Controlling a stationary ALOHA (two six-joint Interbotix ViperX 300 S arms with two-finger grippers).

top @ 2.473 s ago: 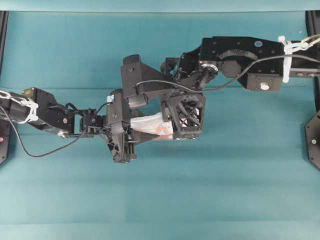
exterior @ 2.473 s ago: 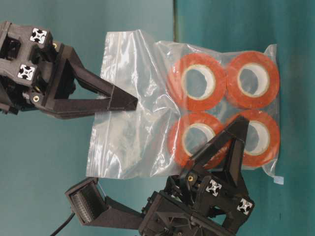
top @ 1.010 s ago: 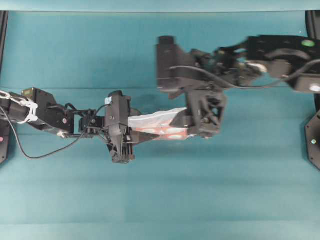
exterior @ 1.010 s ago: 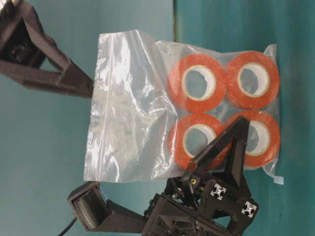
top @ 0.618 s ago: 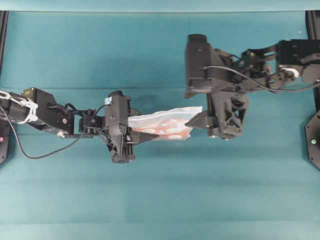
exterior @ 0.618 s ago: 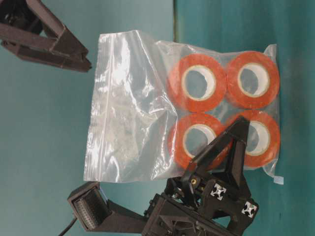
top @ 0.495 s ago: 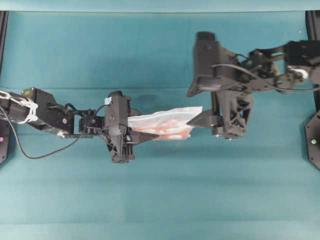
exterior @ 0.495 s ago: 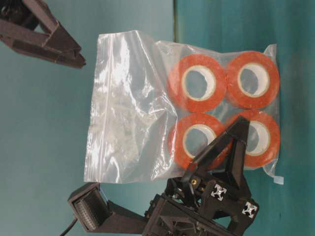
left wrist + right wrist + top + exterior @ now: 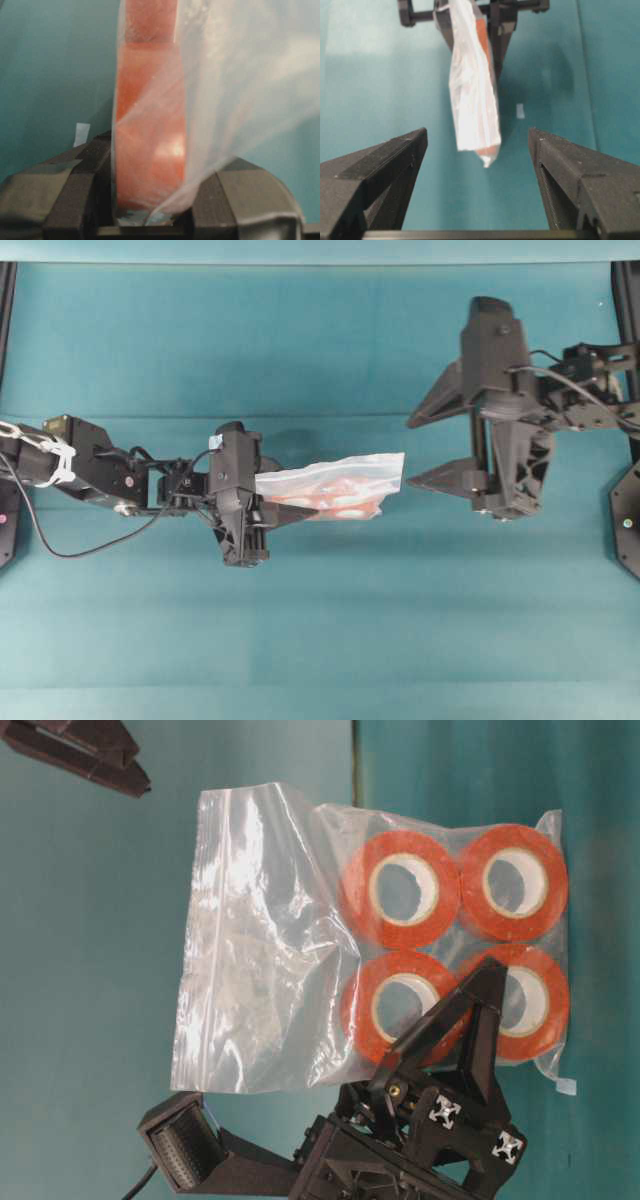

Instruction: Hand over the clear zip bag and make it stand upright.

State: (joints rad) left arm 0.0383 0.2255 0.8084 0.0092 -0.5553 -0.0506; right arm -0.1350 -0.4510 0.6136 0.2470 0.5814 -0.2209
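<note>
- The left gripper (image 9: 285, 508) is clamped on the clear zip bag (image 9: 335, 485), gripping it at the end where the orange rolls (image 9: 400, 890) sit.
- From above, the bag sticks out edge-on from the left claw toward the right side of the teal table (image 9: 320, 640), roughly mid-table.
- In the table-level view the bag shows flat and broadside: four orange rolls with white cores packed two by two at one end, the rest of the plastic slack and crinkled, with the zip strip along the far edge from the rolls.
- One black finger (image 9: 470, 1010) of the left claw crosses over the roll nearest it; the opposite finger is behind the plastic.
- The left wrist view is close and blurry, but it shows orange roll and plastic pinched between the two dark pads.
- The right gripper (image 9: 430, 448) has its jaws spread wide apart with nothing between them, and stands just clear of the bag's free end.
- In the right wrist view the bag hangs in the gap ahead of the two open fingers (image 9: 385, 165), touching neither.
- A small pale scrap (image 9: 520, 111) lies on the table beside the bag; I can't make out what it is.
</note>
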